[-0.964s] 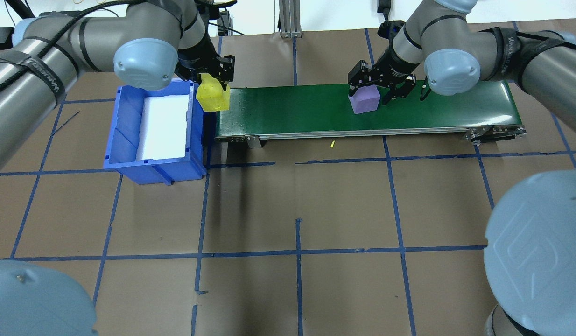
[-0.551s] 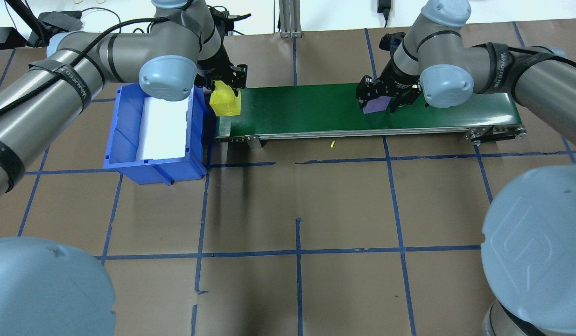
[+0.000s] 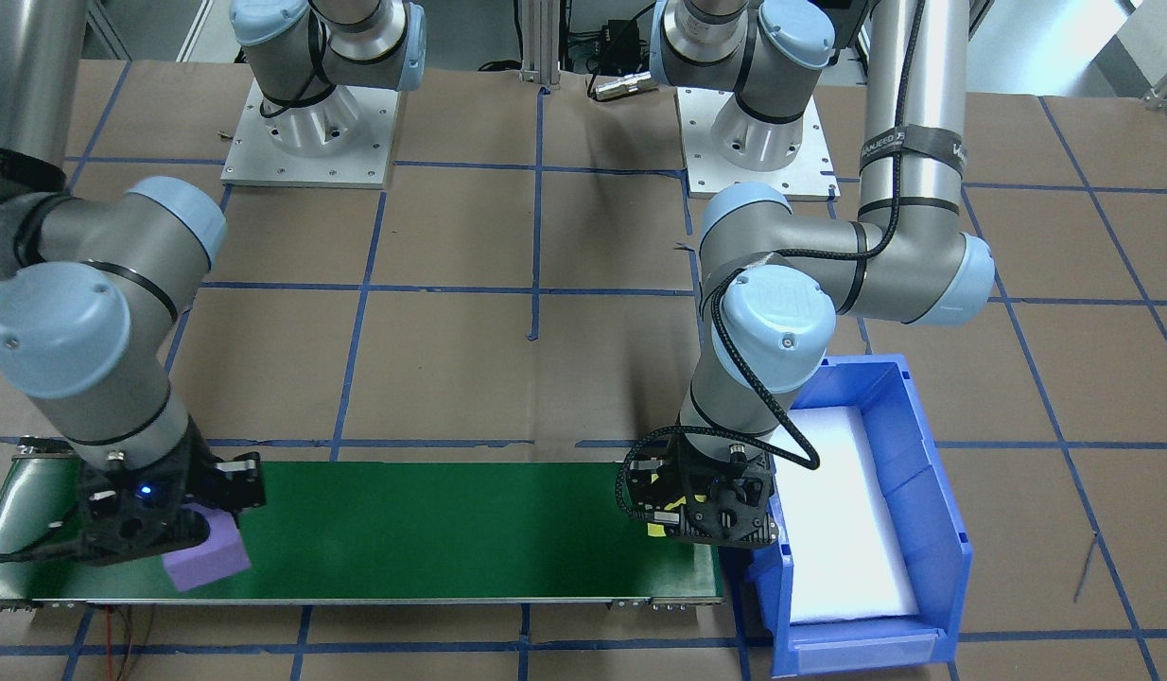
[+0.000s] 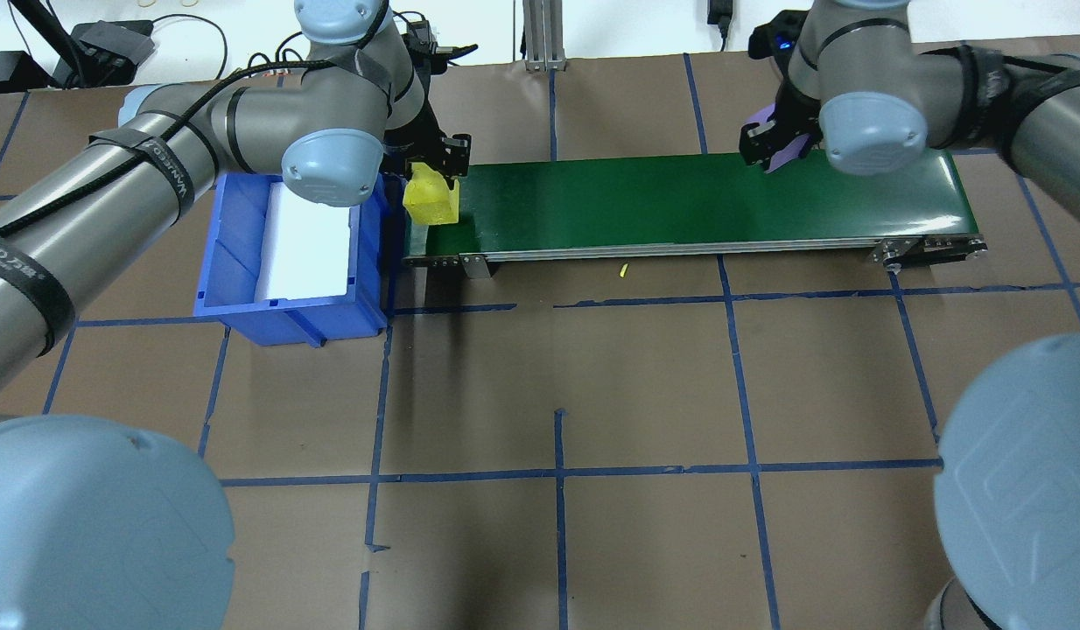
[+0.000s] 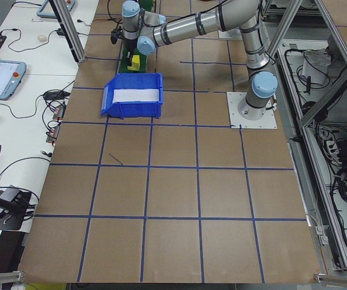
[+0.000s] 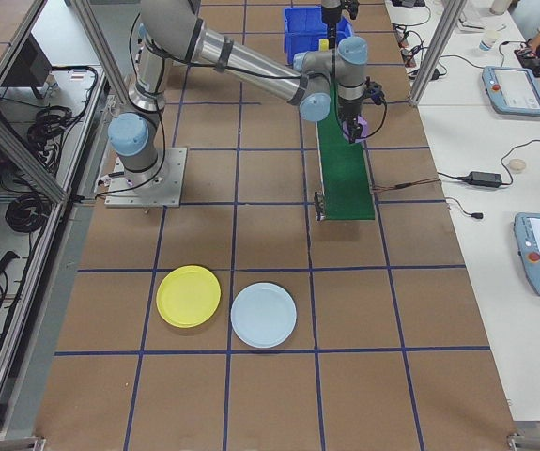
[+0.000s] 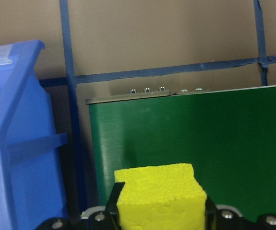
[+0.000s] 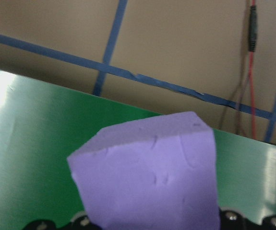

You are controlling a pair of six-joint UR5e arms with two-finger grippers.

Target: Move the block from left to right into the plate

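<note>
Fingertips of both grippers are mostly hidden. In the overhead view the right gripper (image 4: 772, 149) is largely covered by its own wrist joint, and only a sliver of the purple block (image 4: 783, 150) shows at the belt's far edge near the right end. The front-facing view gives more: the right gripper (image 3: 158, 515) is clenched on the purple block (image 3: 205, 553), which sits tilted over the green conveyor belt (image 3: 432, 530). The right wrist camera fills with the block (image 8: 147, 177), its lower edge cut off by the frame, so contact with the belt cannot be judged.

The left gripper (image 4: 435, 175) grasps a yellow block (image 4: 431, 201) at the belt's left end, just beside the blue bin (image 4: 234, 262). From the front this block (image 3: 657, 530) is nearly all hidden behind the gripper body (image 3: 702, 511); the left wrist camera shows it (image 7: 159, 199) between the jaws, above the belt's end edge.

The bin holds a white foam liner (image 4: 308, 236).

Only the right-side view shows the yellow plate (image 6: 188, 296), on the table well apart from the belt's end, with a pale blue plate (image 6: 263, 315) just beside it. A small yellow scrap (image 4: 622, 271) lies on the table near the belt's front edge.
</note>
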